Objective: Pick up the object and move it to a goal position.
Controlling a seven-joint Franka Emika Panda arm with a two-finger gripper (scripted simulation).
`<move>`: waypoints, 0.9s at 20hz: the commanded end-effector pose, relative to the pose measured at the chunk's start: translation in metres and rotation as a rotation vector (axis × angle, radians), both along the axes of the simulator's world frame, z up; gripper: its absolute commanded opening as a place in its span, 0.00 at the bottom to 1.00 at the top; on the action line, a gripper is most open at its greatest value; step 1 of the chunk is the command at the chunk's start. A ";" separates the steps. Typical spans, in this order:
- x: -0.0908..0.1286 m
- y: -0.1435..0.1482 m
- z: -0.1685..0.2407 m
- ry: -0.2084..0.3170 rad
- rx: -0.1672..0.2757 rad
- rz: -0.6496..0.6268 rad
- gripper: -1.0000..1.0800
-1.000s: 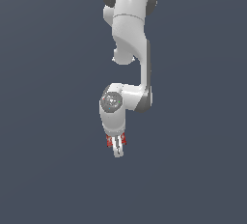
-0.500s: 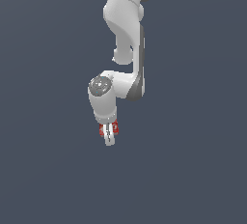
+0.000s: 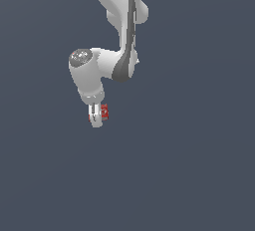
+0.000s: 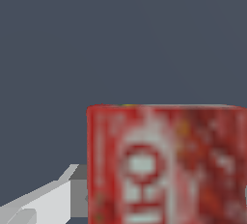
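The object [image 3: 104, 113] is a small red block with white lettering, held in the air below the white arm in the exterior view. My gripper [image 3: 96, 117] is shut on it, with red showing on both sides of the white fingers [image 3: 94, 114]. In the wrist view the object [image 4: 166, 165] fills the lower right of the frame close to the camera, its white lettering blurred. One pale grey finger [image 4: 43, 201] shows beside it; the other finger is hidden behind the block.
Only the plain dark blue-grey background surrounds the arm [image 3: 107, 63] in both views. No table, marker or other object shows.
The arm has swung toward the exterior view's left and lifted, carrying the red block with it. The wrist has turned. The grip on the block is unchanged.
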State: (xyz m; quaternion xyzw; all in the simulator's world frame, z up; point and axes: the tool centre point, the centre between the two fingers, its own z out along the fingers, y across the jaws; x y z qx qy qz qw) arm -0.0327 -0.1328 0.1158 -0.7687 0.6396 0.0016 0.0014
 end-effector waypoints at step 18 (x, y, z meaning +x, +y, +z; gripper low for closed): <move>-0.099 -0.103 0.099 0.000 -0.002 0.000 0.00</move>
